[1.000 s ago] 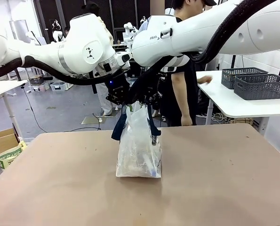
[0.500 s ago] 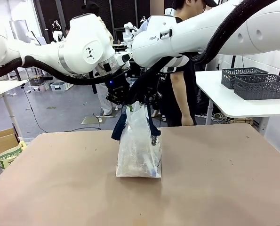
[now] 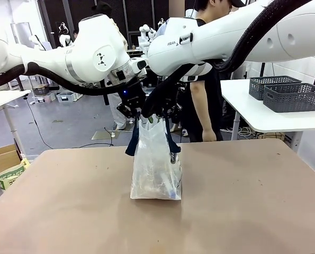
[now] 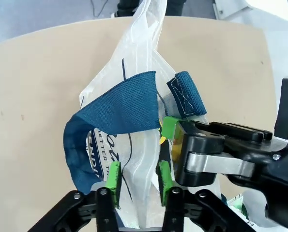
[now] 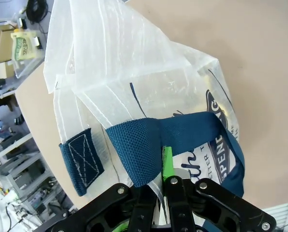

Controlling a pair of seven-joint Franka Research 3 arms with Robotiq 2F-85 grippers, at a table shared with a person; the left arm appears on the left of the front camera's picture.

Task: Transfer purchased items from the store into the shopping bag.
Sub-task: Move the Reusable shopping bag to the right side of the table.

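Bag (image 3: pixel 156 166) stands mid-worktop (image 3: pixel 252 201), nearer the far edge. Your right pincer (image 5: pixel 164 166) is clamped on a navy strap (image 5: pixel 139 150); your left pincer (image 4: pixel 138 180) stands part-open astride the plastic. Keep the right one shut and draw the left one away.

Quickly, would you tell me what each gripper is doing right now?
Left gripper: jaws parted around the shopping bag rim, not clamping it.
Right gripper: shut on the bag's navy strap handle.
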